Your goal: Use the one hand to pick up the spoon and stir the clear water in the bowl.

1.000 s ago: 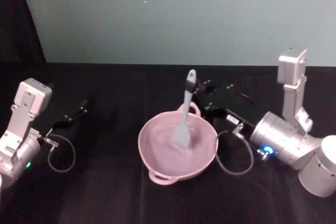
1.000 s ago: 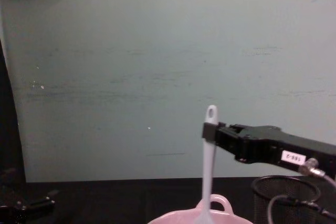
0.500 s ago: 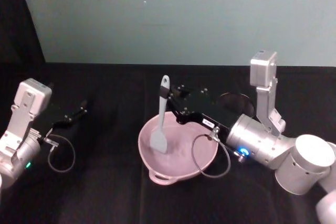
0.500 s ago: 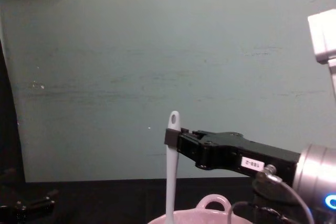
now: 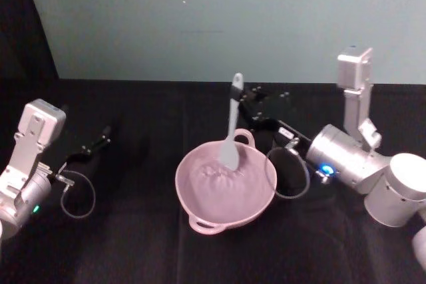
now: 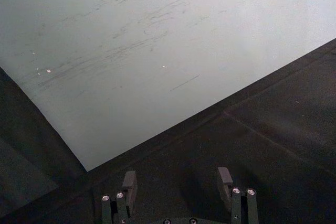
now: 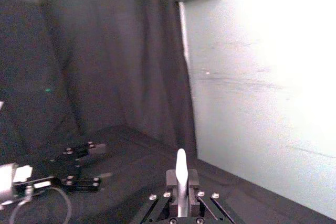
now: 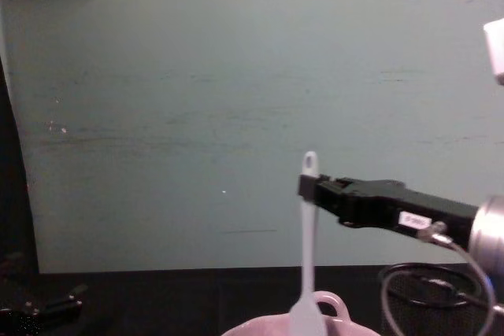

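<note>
Stirring appears under way: the spoon [image 5: 232,128] is already picked up and stands nearly upright, its flat head down inside the far side of the pink bowl [image 5: 185,194], where the water [image 5: 216,172] shows ripples. More circling may remain. The right gripper [image 5: 245,102] is clamped on the upper handle, just below the hole. The left gripper [image 5: 100,143] sits parked low over the table [image 5: 133,244], fingers apart.

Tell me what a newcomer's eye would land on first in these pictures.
The white spoon stands nearly upright at the centre of the table, its head dipped into the pink bowl near the far rim. The right gripper reaches in from the right, its fingers shut on the spoon's handle near the top. The left gripper rests open, far left.
</note>
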Controlling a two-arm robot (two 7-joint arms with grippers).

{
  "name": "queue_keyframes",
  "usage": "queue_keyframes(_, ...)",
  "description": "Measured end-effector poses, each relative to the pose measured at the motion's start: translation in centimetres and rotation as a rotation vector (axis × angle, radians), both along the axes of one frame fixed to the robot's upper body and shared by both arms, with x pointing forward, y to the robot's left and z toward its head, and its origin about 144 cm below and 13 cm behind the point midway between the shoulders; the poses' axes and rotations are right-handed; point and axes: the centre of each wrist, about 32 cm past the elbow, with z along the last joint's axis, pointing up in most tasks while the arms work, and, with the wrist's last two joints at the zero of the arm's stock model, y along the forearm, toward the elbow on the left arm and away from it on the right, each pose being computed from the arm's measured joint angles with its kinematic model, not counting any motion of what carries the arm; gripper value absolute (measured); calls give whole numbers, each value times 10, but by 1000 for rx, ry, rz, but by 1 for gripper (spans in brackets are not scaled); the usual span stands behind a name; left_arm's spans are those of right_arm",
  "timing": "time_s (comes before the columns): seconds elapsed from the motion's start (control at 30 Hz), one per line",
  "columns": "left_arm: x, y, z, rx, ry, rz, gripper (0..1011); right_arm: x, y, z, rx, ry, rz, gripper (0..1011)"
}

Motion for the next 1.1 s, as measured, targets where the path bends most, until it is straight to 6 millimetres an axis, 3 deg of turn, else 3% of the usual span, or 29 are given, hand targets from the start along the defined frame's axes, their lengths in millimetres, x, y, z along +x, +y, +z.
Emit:
queue_keyframes(0.2, 0, 0, 0, 0, 0, 0, 1005, -9, -19, 3, -12, -8, -40, 116)
queue_keyframes(0.43, 0, 0, 0, 0, 0, 0, 1005, -24, -23, 3, -27, -1, -25, 117)
queue_keyframes(0.8, 0, 0, 0, 0, 0, 0, 1005, -39, 5, 0, -8, 10, 88, 117)
queue_keyframes(1.1, 0, 0, 0, 0, 0, 0, 1005, -34, 25, -3, 13, 19, 132, 117)
